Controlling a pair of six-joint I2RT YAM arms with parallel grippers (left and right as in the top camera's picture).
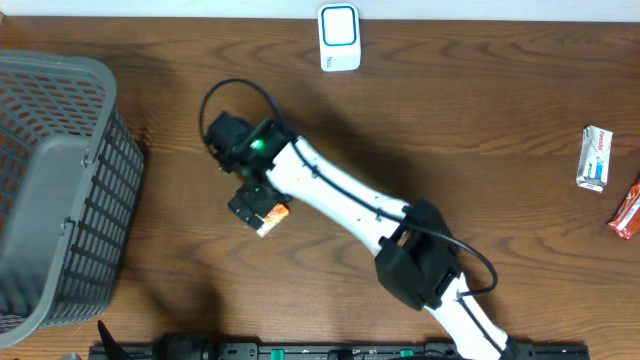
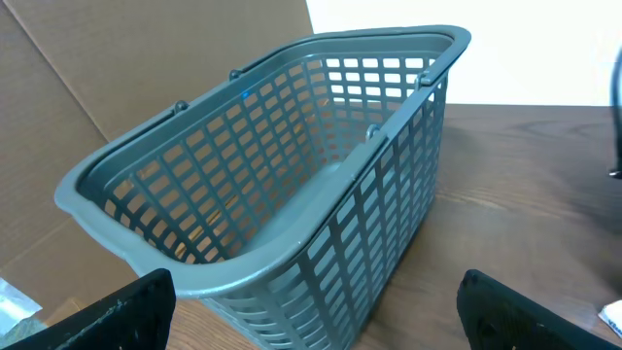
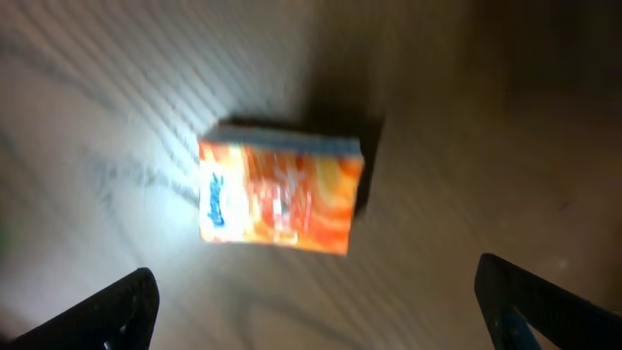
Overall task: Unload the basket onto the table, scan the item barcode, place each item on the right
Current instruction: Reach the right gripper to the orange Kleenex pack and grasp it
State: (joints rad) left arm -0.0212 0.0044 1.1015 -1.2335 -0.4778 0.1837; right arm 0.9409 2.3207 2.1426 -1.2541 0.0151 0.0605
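Observation:
The item, a small orange packet (image 3: 280, 194) with blue lettering, lies flat on the wooden table (image 3: 466, 117). In the overhead view this orange packet (image 1: 275, 214) sits left of centre, partly under my right gripper (image 1: 254, 206). The right gripper (image 3: 321, 311) hovers above the packet, open, and the packet lies just beyond its fingertips with nothing between them. A white scanner (image 1: 339, 38) with a blue-framed face stands at the table's far edge. My left gripper (image 2: 316, 321) is open at the near left, facing the basket and holding nothing.
A grey plastic basket (image 1: 60, 190) takes up the left side of the table; its rim (image 2: 146, 258) is close in front of the left fingers. A white box (image 1: 594, 158) and a red packet (image 1: 625, 210) lie at the right edge.

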